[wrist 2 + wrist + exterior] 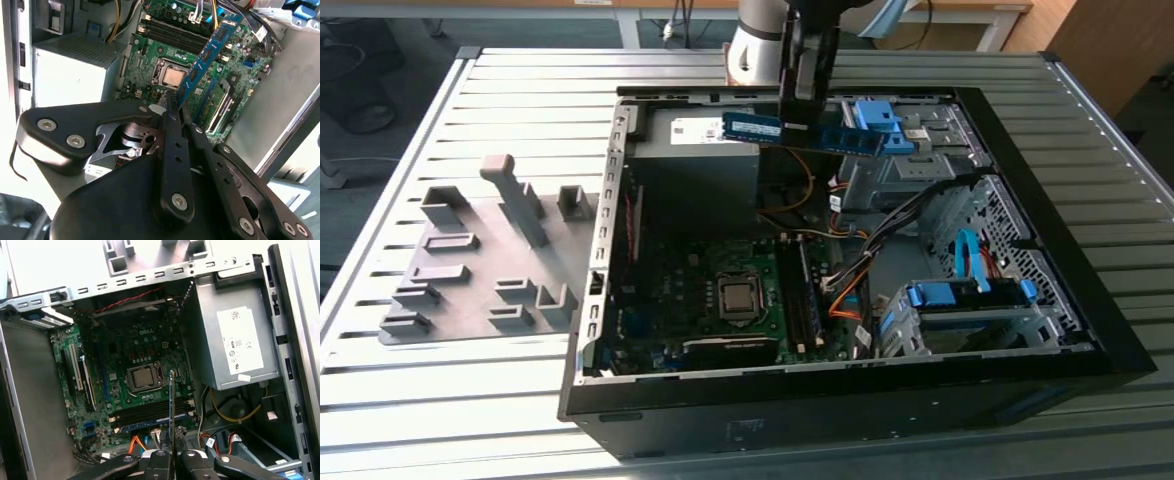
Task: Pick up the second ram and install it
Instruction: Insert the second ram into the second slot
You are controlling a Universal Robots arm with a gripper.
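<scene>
The claw [175, 107] was clamped tight on one end of the second ram [803, 132], carrying it edge-down in the air above the open computer case [607, 250], toward the far side, presumably so its contact edge could meet the memory slots [150, 414].

Gripper [801, 108] clamped on second ram [803, 133], held level above open computer case [854, 400], far side.

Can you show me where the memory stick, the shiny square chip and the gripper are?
second ram [210, 47], second wrist view, mid board.
processor [144, 377], first wrist view, metal top.
gripper [170, 456], first wrist view, between fingertips.
</scene>
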